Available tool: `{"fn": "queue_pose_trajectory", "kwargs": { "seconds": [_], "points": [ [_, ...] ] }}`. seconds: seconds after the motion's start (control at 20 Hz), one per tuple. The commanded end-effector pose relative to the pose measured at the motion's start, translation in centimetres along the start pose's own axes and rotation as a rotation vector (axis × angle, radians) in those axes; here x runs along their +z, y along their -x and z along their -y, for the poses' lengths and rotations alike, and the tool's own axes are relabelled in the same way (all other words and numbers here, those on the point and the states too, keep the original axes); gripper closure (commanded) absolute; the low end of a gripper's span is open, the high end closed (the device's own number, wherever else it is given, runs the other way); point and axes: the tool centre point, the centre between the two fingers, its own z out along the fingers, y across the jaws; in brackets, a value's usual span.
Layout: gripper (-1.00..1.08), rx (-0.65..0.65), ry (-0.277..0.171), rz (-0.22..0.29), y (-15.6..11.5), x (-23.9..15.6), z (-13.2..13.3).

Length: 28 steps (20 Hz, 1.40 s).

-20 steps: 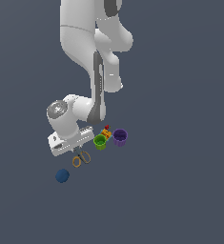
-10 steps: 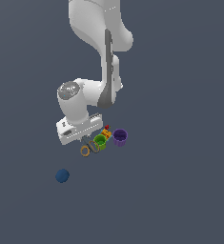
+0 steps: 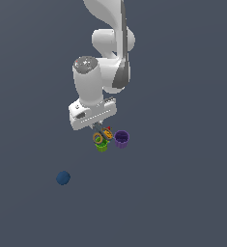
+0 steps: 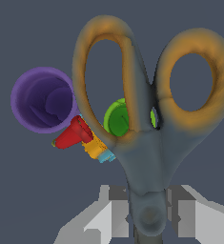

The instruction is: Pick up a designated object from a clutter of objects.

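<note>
The scissors (image 4: 147, 143) hang in my gripper (image 4: 148, 215), which is shut on their grey pivot and blades. Both orange-tan ring handles point away from the wrist. In the exterior view the scissors (image 3: 102, 136) dangle just under the gripper (image 3: 96, 127), above the floor and over the cluster of cups. The green cup (image 4: 117, 119) shows behind the handles, partly covered by them. One light grey finger (image 4: 114, 212) presses on either side of the pivot.
A purple cup (image 3: 121, 139) stands beside the green cup (image 3: 102, 146), and a small red-and-yellow toy (image 4: 81, 137) lies between them. A blue ball (image 3: 63, 178) rests apart, toward the exterior view's left. The floor is dark grey.
The arm has risen and swung toward the exterior view's right, lifting the scissors off the floor until they hang over the cups. The ball and cups have not moved.
</note>
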Motion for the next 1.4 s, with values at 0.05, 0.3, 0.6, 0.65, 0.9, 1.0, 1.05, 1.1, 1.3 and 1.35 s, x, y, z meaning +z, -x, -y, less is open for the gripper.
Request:
{"fn": "queue_pose_trajectory", "kwargs": {
  "seconds": [0.05,0.3,0.6,0.65,0.9,1.0,1.05,1.1,1.3,1.35],
  "points": [
    [1.08,0.000,0.002,0.000,0.2,-2.4,2.3],
    [1.08,0.000,0.003,0.001,0.3,-5.8,5.7],
    [1.08,0.001,0.003,0.002,0.5,-10.2,9.9],
    [1.08,0.001,0.003,0.002,0.5,-10.9,10.7],
    [1.08,0.001,0.003,0.001,0.6,-14.5,14.1],
    [1.08,0.001,0.003,0.001,0.6,-15.7,15.2],
    [1.08,0.000,0.002,0.001,0.6,-16.3,15.8],
    [1.08,0.000,0.002,0.001,0.6,-16.9,16.3],
    [1.08,0.000,0.001,0.001,0.5,-18.8,18.1],
    [1.08,0.000,0.001,0.000,0.5,-19.2,18.5]
  ]
}}
